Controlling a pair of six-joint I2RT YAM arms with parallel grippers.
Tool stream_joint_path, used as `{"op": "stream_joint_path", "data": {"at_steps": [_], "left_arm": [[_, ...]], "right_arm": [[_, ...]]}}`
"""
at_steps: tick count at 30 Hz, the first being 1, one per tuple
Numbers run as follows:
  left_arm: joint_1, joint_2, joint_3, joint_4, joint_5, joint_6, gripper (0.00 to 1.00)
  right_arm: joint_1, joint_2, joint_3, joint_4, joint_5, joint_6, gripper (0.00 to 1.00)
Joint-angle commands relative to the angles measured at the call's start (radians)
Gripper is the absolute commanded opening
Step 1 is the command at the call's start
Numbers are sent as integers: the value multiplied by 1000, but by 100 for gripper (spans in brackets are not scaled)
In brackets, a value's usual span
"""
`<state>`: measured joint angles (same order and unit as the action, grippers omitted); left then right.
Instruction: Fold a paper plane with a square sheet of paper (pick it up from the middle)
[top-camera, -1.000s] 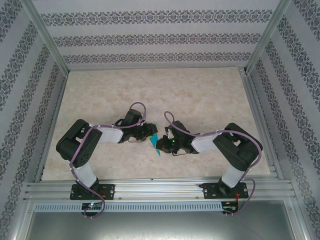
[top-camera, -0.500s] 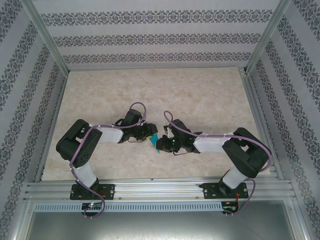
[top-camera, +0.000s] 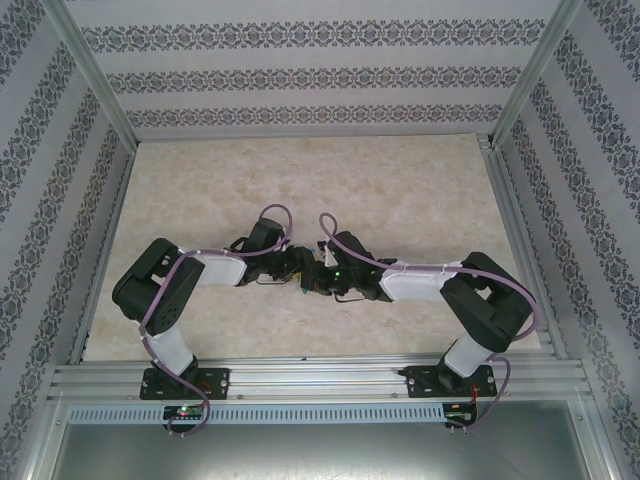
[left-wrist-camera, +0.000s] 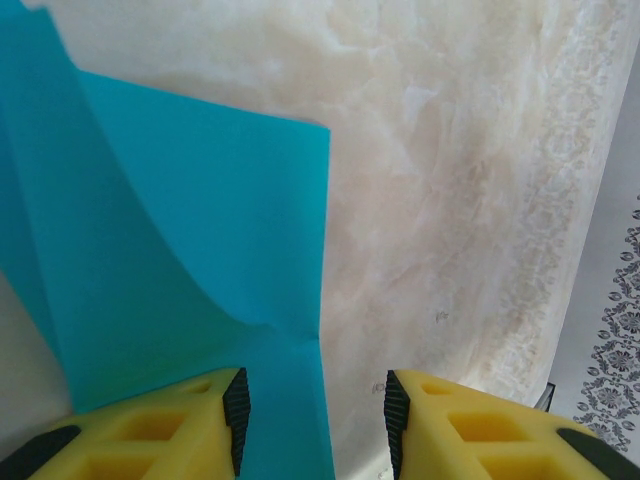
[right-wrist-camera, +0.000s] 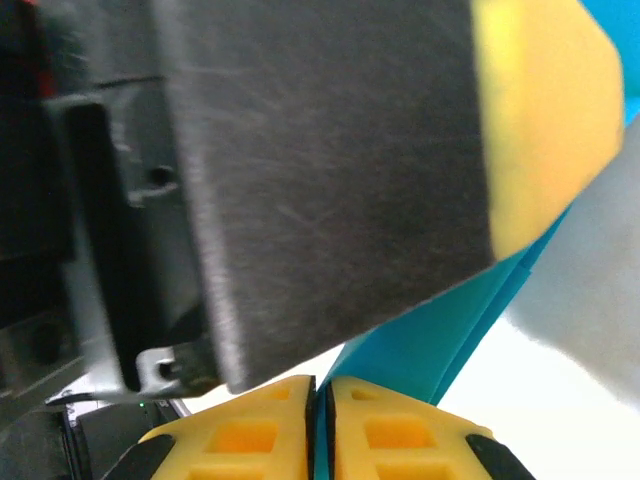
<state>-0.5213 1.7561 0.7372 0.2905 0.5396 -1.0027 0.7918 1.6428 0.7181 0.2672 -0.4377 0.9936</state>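
Seemingly early: thin turquoise-blue square paper sheet (left-wrist-camera: 180, 250) curling up ahead of parted left gripper (left-wrist-camera: 315, 405), pinched edgewise inside clenched right gripper (right-wrist-camera: 322, 400); most folds yet to make.

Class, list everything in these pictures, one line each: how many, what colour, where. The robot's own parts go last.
sheet of paper: one, turquoise, partly folded, mid-table between the grippers
table: one, beige marbled, under both arms
walls: three, grey-and-white patterned, around the table
frame rails: silver, along the near edge and up the corners
cables: two, purple, one along each arm
arms: two, black and white, bases at the near edge
left gripper: yellow fingers, open over the paper's edge
right gripper: yellow fingers, shut on the paper
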Motion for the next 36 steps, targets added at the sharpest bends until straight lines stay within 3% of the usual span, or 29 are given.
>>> {"op": "stream_joint_path", "data": {"at_steps": [1,9,17,23,31,36], "left_arm": [[-18,82,-26,-44,-22,11,44],[-18,82,-23,-58,-27,18,44],[-17,84,-29,-53,-31,14,44],[-17,67,-45,-36,-43,0,44],[-18,58,-48,-36,-43,-2,44],[-17,55,-47,-39,-44,1,44]], "right_arm": [[8,40,-30,51,34,48,13],[11,104,-61,63,19,69,13],[6,26,-106,65,32,69,14],[17,-63,-109,38,102,82,13],[62,-8,-68,57,143,155,10],[60,-86,-160,29,237,177,14]]}}
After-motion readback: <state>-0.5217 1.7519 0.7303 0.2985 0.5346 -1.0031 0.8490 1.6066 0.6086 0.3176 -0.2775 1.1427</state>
